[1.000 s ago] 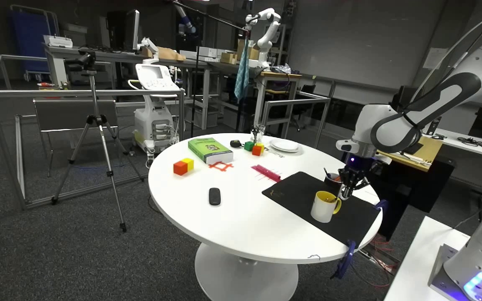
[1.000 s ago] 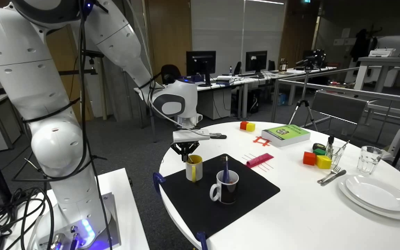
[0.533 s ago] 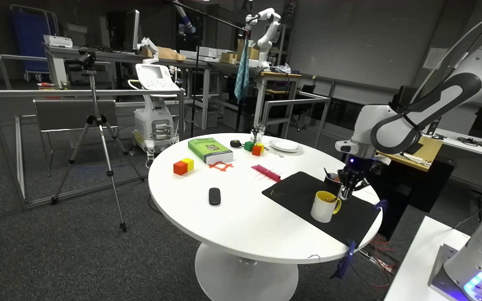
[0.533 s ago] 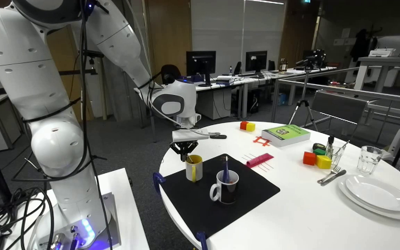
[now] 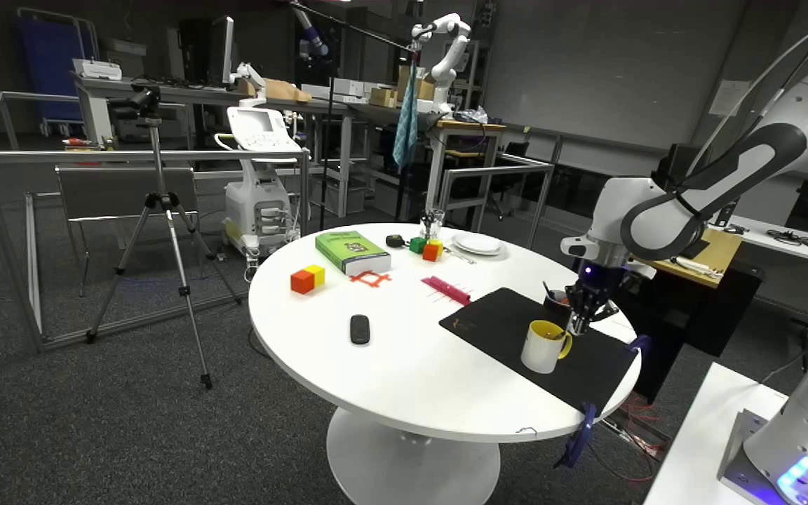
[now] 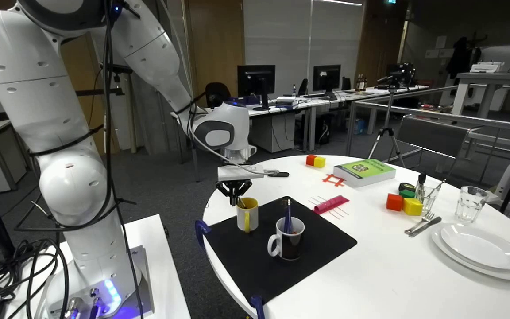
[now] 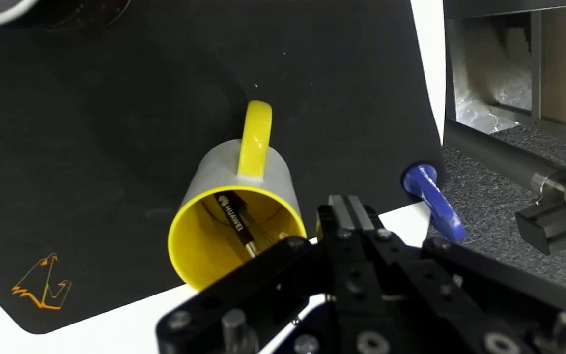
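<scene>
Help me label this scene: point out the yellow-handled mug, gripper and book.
Yellow-handled mug (image 5: 539,350), in an exterior view: white wall.
Gripper (image 7: 348,204), wrist view: between fingertips.
Book (image 5: 349,249), in an exterior view: green cover.

Is a round white table (image 5: 390,365); carries a black mat (image 6: 253,259), a book (image 6: 365,173), cubes (image 6: 394,202), stacked plates (image 6: 481,246), a glass (image 6: 470,204), fork (image 6: 427,217) and knife (image 6: 426,226).

Looks like a robotics lab. White jointed robot arm (image 5: 450,59) in back, white screen-topped console (image 5: 255,205), silver metal rails (image 5: 95,157).
</scene>
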Motion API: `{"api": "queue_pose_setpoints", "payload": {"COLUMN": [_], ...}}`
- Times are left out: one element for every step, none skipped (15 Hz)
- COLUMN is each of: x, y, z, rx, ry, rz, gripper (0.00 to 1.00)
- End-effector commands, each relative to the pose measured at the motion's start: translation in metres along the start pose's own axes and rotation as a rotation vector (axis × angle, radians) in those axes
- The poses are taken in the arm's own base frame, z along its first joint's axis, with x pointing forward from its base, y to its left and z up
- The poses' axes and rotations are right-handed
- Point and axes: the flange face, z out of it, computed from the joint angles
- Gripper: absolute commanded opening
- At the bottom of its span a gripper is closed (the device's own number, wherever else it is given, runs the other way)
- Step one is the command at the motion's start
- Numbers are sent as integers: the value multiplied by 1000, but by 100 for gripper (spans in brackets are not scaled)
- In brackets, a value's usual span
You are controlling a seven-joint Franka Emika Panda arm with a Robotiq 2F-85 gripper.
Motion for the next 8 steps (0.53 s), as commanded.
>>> {"api": "queue_pose_setpoints", "payload": {"x": [6,8,10,12,14,16,18,20], "y": [6,6,6,6,6,6,6,6], "z": [5,7,9,11,12,14,16,17], "rx": [-45,-51,-55,-57,-58,-60,-62,-62], "ry": [3,2,2,0,0,-1,-2,-3], "rz": [57,64,71,76,80,83,86,86], "gripper": [0,0,0,0,0,0,0,0]}}
